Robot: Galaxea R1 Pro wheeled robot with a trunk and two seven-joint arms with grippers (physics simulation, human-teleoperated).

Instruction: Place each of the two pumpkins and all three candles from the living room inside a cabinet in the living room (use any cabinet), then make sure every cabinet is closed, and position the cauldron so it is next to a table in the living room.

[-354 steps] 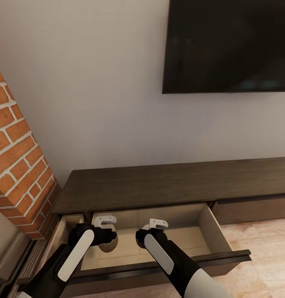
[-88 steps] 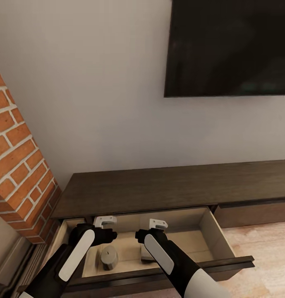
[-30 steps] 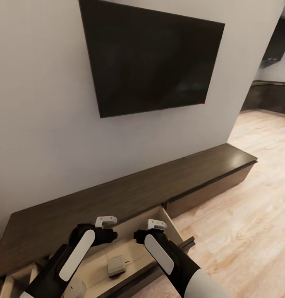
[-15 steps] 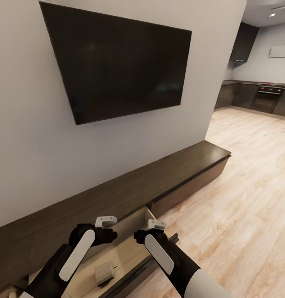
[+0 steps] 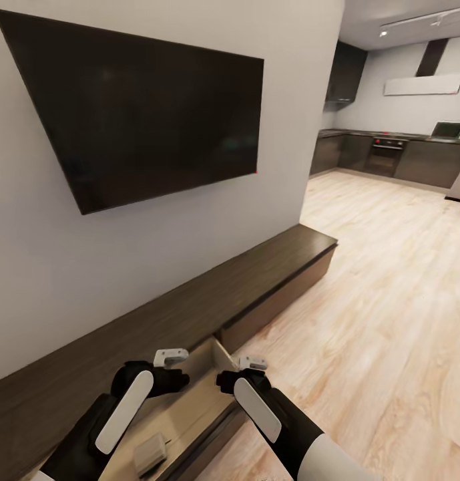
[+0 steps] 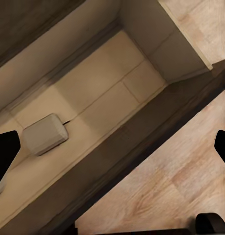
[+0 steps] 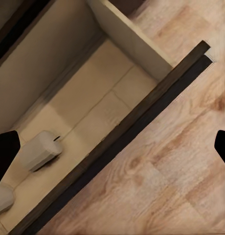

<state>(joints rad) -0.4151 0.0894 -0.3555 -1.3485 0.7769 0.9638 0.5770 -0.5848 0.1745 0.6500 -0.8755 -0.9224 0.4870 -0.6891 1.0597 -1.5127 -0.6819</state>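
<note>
At far left, one beige-grey candle [image 5: 149,451] was seen lying on its side on the pale wood floor of the open drawer [image 6: 156,49], within the long dark brown cabinet [image 5: 209,294]. The left gripper [image 5: 171,356] and right gripper [image 5: 254,363] were held above it, both spread wide and empty. A black television [image 5: 149,113] was mounted on the smooth wall; plank flooring [image 5: 390,321] was left open rightward toward the grey kitchen [image 5: 403,153]

We see a home: a wall television [image 5: 149,113] above a low cabinet [image 5: 256,267], with a kitchen [image 5: 396,150] beyond.
</note>
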